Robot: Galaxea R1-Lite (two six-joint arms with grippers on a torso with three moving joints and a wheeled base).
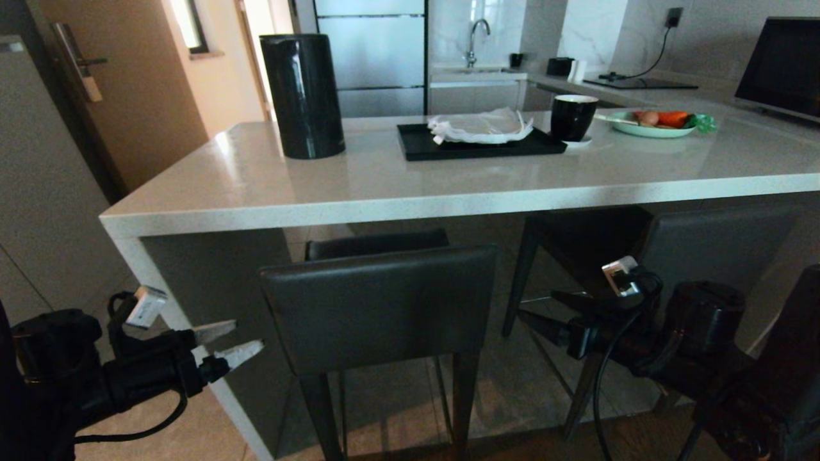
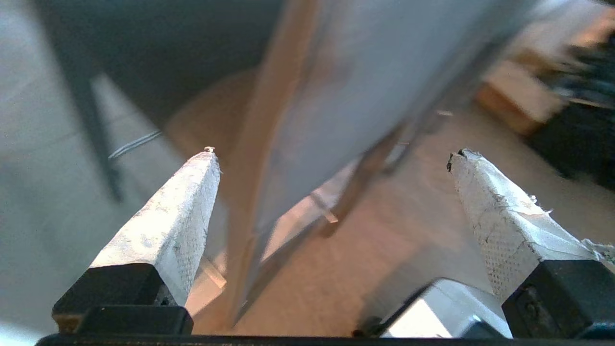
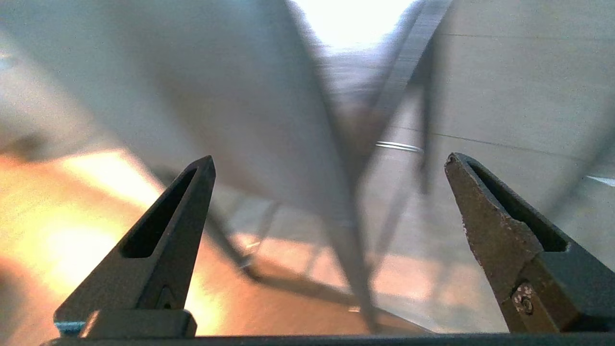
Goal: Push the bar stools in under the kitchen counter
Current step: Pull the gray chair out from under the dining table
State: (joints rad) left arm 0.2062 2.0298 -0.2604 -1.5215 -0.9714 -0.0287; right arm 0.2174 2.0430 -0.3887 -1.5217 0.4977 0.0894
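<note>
- The kitchen counter [image 1: 448, 186] is long and pale, with a thick edge and a slab leg at its left end.
- One bar stool [image 1: 378, 307] stands in front, with its dark grey back just below the counter edge and its seat tucked under.
- The other bar stool [image 1: 717, 246] is to the right, also under the counter, and the right arm hides part of it.
- The left gripper [image 1: 227, 342] is low, left of the first stool and close to the slab leg. Its two white-tipped fingers [image 2: 182, 211] are spread wide apart and hold nothing.
- The right gripper [image 1: 544, 314] is between the two stools, near the legs. Its dark fingers [image 3: 485, 216] are also spread wide and hold nothing.
- Both wrist views are blurry, so I think the thin dark bars there are stool legs.
- On the counter sit a tall black jar [image 1: 302, 96], a black tray [image 1: 477, 146] with a white cloth [image 1: 480, 127], a black cup [image 1: 572, 116] and a green plate [image 1: 653, 130] with food.
</note>
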